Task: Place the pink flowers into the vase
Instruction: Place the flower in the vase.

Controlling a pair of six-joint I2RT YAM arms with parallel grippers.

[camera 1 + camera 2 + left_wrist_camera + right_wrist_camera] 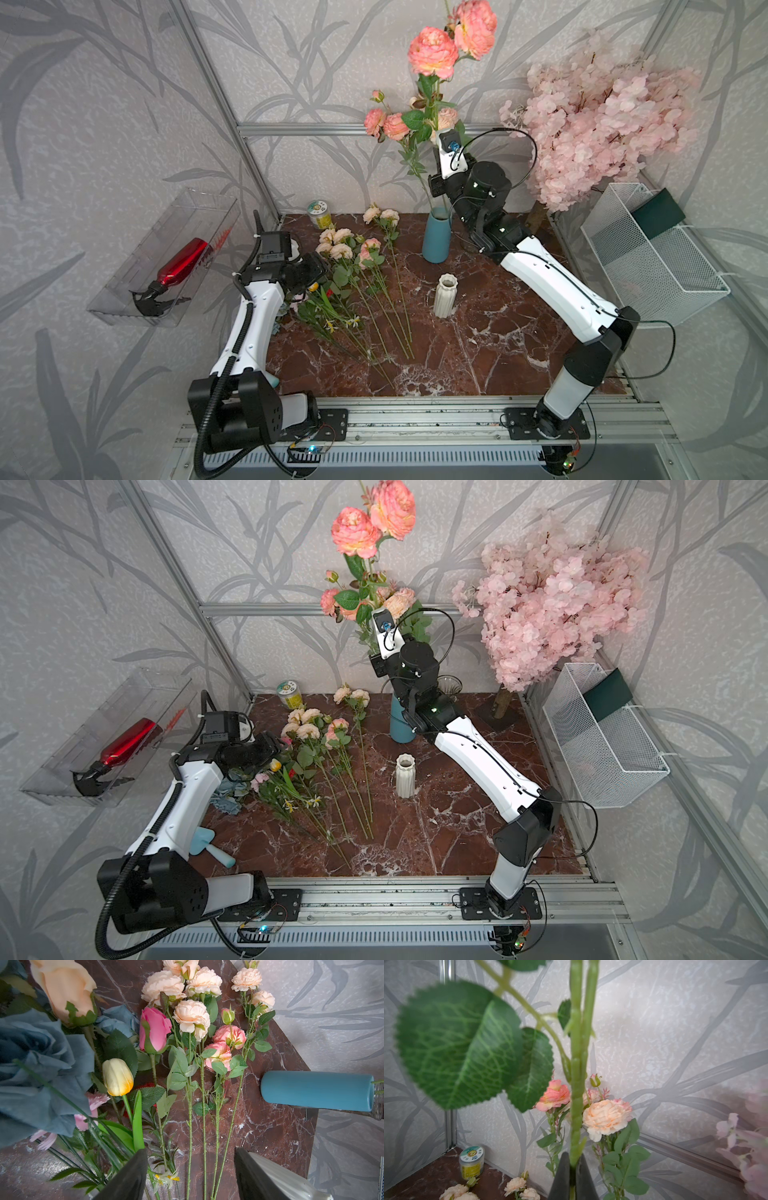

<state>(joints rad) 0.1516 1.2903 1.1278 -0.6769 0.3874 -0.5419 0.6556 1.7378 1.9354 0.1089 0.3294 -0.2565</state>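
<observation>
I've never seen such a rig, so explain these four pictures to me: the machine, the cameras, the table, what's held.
Two robot arms stand at a marble table. Two pictures look down from one overhead camera pair; two come from wrist cameras. The right end effector is shut on a tall pink spray, upright above the blue vase, which already holds another spray. The left end effector, open and empty, hangs over more pink sprays lying on the table. A white ribbed vase stands nearby.
</observation>
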